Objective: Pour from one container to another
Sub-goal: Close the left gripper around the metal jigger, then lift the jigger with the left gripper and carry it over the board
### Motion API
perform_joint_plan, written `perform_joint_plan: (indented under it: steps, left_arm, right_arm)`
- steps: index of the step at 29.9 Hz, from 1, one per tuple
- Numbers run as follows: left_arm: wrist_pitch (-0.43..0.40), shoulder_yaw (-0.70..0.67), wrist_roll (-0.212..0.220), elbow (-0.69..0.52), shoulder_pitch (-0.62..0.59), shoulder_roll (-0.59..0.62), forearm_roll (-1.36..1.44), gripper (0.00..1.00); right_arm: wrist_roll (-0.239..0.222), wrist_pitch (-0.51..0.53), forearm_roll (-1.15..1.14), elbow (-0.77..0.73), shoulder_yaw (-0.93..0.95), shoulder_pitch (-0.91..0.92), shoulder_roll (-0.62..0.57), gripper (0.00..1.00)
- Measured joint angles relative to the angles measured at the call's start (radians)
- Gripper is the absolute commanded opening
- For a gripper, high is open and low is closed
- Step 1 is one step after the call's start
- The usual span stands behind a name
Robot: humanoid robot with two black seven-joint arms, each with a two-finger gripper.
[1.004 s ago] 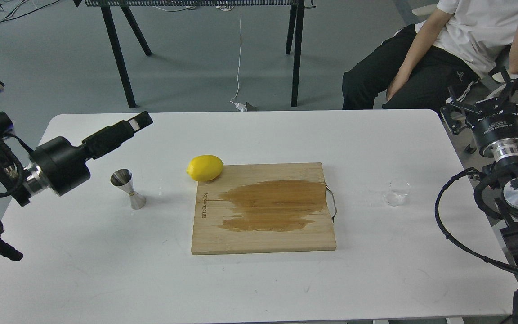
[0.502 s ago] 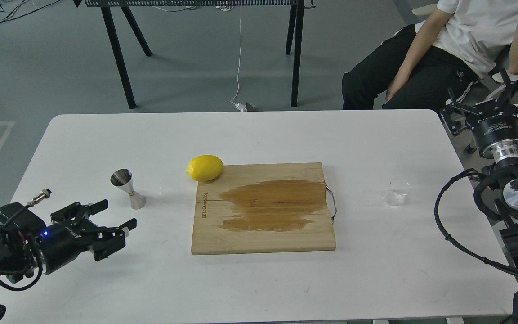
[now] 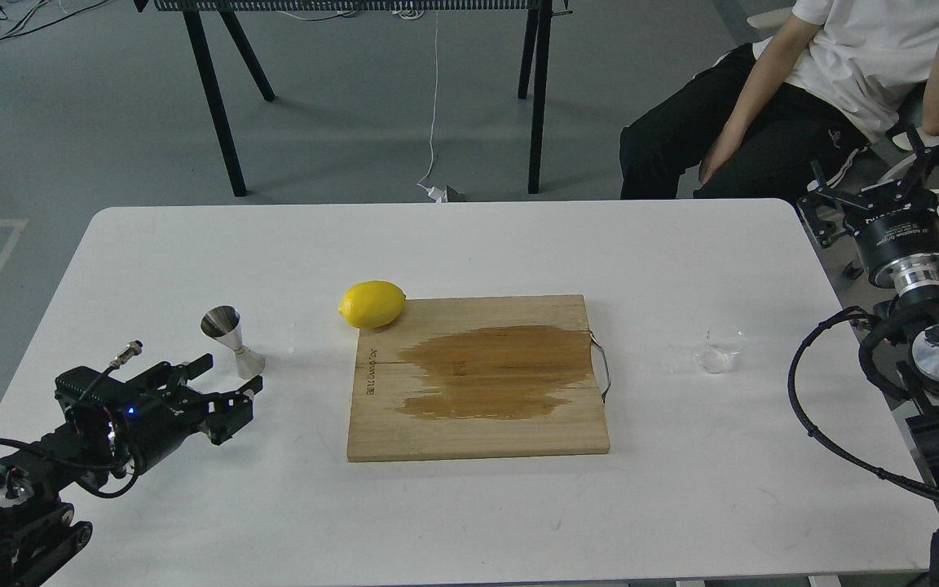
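Your left gripper (image 3: 229, 390) hovers low over the desk (image 3: 469, 244) with its fingers spread wide and holding nothing, and the steel jigger (image 3: 231, 341) stands upright just beyond it, at about 12 o'clock from the fingertips. Your right gripper (image 3: 885, 196) is also wide and empty, raised past the desk edge. The glass cup (image 3: 718, 349) sits well apart from it, at about 7 o'clock, to the right of the cutting board (image 3: 478, 379). I think the step now is to take the jigger. Please come in level, with one finger on each side of the narrow waist, and close slowly, because the jigger is light and shiny and may tip or slide. Keep away from the lemon (image 3: 372, 304).
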Motion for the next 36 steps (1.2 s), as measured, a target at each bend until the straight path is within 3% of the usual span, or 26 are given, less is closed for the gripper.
perform_joint_plan:
  steps: [4, 12, 26, 29, 36]
  left_arm:
    - [0.008, 0.000, 0.002, 0.020, -0.023, -0.018, -0.001, 0.71]
    - [0.009, 0.001, 0.001, 0.071, -0.061, -0.038, -0.003, 0.66]
    - [0.005, 0.006, 0.006, 0.109, -0.077, -0.065, -0.010, 0.24]
    - [0.006, 0.006, 0.006, 0.122, -0.077, -0.065, -0.011, 0.11]
    - [0.010, 0.004, 0.009, 0.128, -0.082, -0.065, -0.010, 0.09]
  right_arm:
    - [0.000, 0.000, -0.001, 0.000, -0.005, 0.000, 0.000, 1.00]
    - [0.000, 0.000, -0.001, 0.000, -0.002, -0.005, -0.001, 1.00]
    - [0.000, 0.000, -0.001, 0.000, -0.001, -0.005, -0.010, 1.00]
    - [0.000, 0.000, -0.001, 0.000, -0.002, -0.005, -0.013, 1.00]
    - [0.000, 0.000, -0.001, 0.000, -0.002, -0.005, -0.015, 1.00]
